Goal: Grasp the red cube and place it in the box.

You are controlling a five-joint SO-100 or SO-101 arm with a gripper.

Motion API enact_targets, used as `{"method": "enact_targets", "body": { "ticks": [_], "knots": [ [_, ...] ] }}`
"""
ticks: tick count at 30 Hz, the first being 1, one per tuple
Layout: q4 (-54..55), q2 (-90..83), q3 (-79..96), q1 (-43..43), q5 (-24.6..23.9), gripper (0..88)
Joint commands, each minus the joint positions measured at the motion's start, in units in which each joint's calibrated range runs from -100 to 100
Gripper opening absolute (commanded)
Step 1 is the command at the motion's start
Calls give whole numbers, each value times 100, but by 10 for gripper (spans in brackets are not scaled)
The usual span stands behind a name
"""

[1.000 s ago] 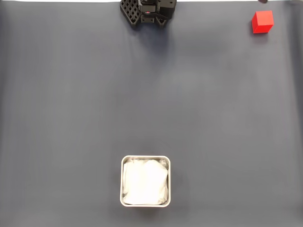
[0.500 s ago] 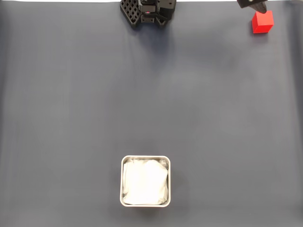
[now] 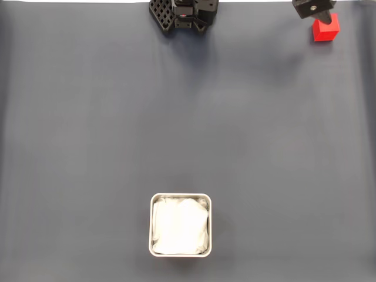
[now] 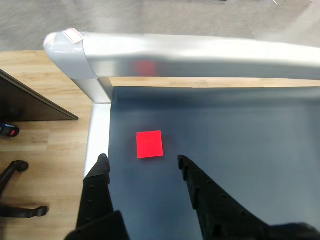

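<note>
The red cube (image 3: 326, 30) sits on the dark mat near the top right corner in the fixed view. My black gripper (image 3: 318, 14) hangs just over the cube's upper left edge and covers part of it. In the wrist view the red cube (image 4: 150, 144) lies flat on the mat just beyond my gripper (image 4: 142, 161), which is open. Its left fingertip (image 4: 102, 164) and right fingertip (image 4: 183, 163) stand wider apart than the cube and touch nothing. The box (image 3: 180, 196), metal-rimmed with a white lining, stands far off at the bottom centre of the fixed view.
The arm's black base (image 3: 183, 14) sits at the top centre of the mat. In the wrist view a silver metal rail (image 4: 200, 50) runs along the mat's edge just past the cube, with wooden floor (image 4: 45, 100) beyond the mat's left side.
My gripper has come into the fixed view at the top right and moved down over the cube's upper left edge. The cube and the box have stayed put.
</note>
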State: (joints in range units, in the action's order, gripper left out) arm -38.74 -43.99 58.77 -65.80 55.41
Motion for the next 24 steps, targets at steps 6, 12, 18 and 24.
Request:
{"method": "enact_targets", "body": {
  "ticks": [6, 12, 18, 24],
  "knots": [
    [522, 83, 291, 46, 137, 347],
    [858, 378, 382, 96, 171, 357],
    [1186, 707, 391, 131, 190, 365],
    [1481, 976, 391, 131, 171, 368]
  ]
}}
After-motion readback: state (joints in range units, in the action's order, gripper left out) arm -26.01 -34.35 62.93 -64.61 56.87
